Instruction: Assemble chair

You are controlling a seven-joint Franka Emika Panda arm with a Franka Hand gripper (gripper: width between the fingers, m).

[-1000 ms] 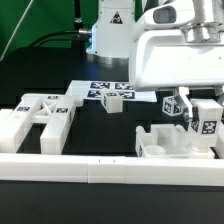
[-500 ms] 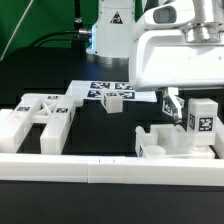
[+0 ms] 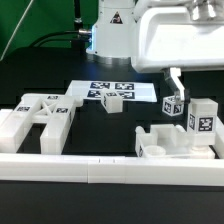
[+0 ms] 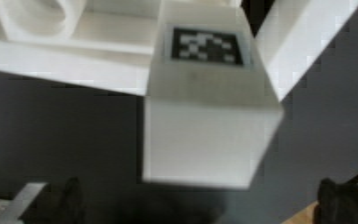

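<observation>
The square leg (image 3: 205, 117) stands upright on the slotted chair block (image 3: 158, 143) at the exterior view's right, its tag facing the camera. Whether its foot sits fully down in the slot cannot be told from either view. A small tagged cube (image 3: 173, 106) sits just beside the leg, on the side toward the arm.

The gripper (image 4: 194, 200) hangs above the leg with its jaws spread wide and holding nothing. In the wrist view the fingertips (image 4: 39, 198) flank the leg's end with dark gaps on both sides.

The main risk, as I judge it, is a leg only loosely seated. A finger brushing its side on any sideways drift could tip it out of the slot or lever the block askew. The one finger (image 3: 172, 80) seen from outside also hovers over the small cube, so a low pass could knock that away.

Another cube (image 3: 112, 100) just in front of the marker board (image 3: 92, 87) and the cross-slotted panel (image 3: 35, 113) lie well apart, out of danger.
</observation>
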